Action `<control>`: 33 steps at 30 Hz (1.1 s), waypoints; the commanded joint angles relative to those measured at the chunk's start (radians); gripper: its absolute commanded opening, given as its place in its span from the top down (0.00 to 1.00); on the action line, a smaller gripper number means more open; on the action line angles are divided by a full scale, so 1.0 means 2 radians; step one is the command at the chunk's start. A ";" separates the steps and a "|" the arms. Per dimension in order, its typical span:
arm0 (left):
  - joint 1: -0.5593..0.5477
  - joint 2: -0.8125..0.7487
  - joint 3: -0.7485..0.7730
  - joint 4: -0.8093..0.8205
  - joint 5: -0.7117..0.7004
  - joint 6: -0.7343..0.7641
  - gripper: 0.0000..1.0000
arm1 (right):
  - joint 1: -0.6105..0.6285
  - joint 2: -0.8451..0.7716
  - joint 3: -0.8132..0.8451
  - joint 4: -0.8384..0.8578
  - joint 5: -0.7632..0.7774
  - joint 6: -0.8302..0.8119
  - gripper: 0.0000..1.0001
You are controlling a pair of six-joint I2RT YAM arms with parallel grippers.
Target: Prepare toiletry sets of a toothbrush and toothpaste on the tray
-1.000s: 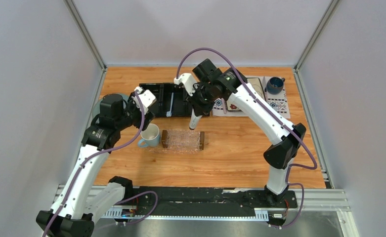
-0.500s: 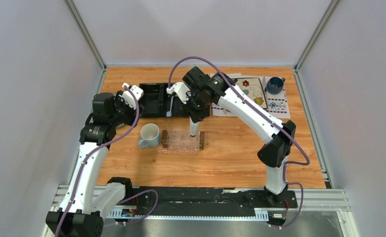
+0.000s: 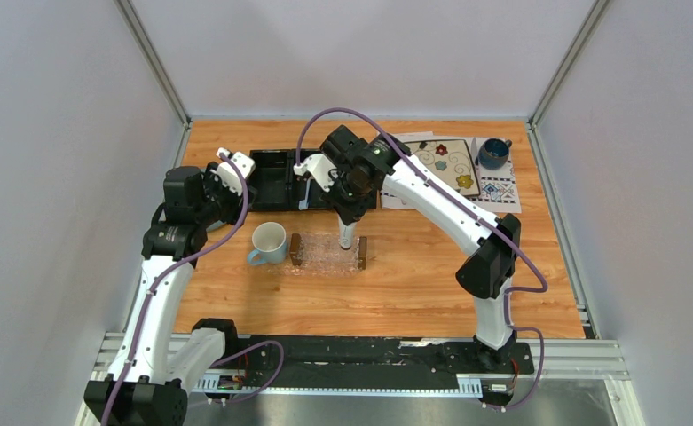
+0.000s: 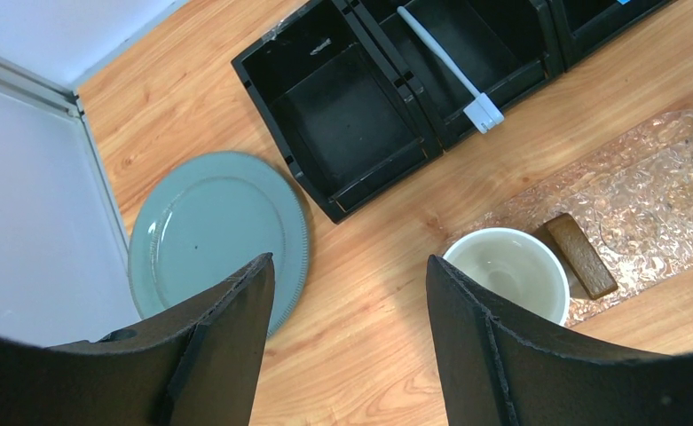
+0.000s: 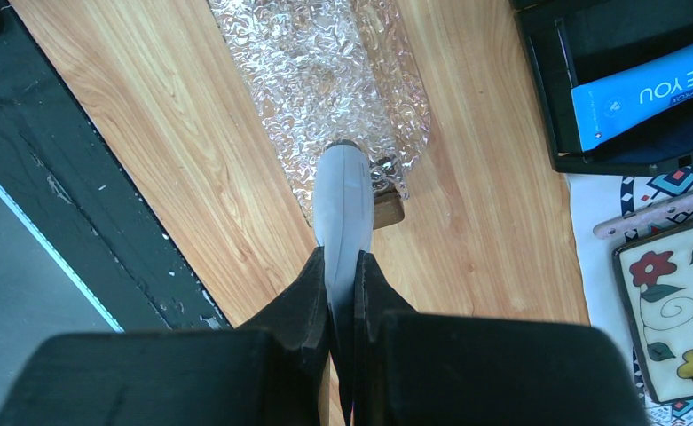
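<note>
My right gripper [image 5: 342, 266] is shut on a pale grey toothpaste tube [image 5: 341, 195], which hangs cap-down over the right end of the clear textured tray [image 5: 316, 71], by its brown end bar [image 5: 387, 209]. From above, the tube [image 3: 348, 234] stands upright over the tray [image 3: 318, 253]; whether it touches is unclear. The toothbrush [image 4: 449, 67] lies in the middle compartment of the black organizer [image 4: 342, 115]. My left gripper [image 4: 350, 262] is open and holds nothing, above bare wood between a teal plate and a mug.
A light blue mug [image 3: 270, 240] stands just left of the tray. The teal plate [image 4: 214, 235] lies at the far left. A blue "BE YOU" tube [image 5: 644, 89] sits in the organizer's right compartment. A floral plate [image 3: 444, 164] and a blue mug [image 3: 493, 153] are back right.
My right arm has lowered the tube a little over the right end of the tray. The left arm has drawn back and left, away from the mug.
</note>
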 commanded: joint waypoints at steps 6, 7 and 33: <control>0.007 -0.002 0.003 0.011 0.010 -0.006 0.29 | 0.006 -0.009 0.007 -0.008 0.009 0.002 1.00; 0.007 -0.001 0.003 0.011 0.011 -0.006 0.29 | 0.007 -0.011 0.006 -0.007 0.009 0.002 1.00; 0.007 0.006 -0.006 0.015 0.019 -0.009 0.29 | 0.008 -0.011 -0.010 0.002 0.010 0.002 1.00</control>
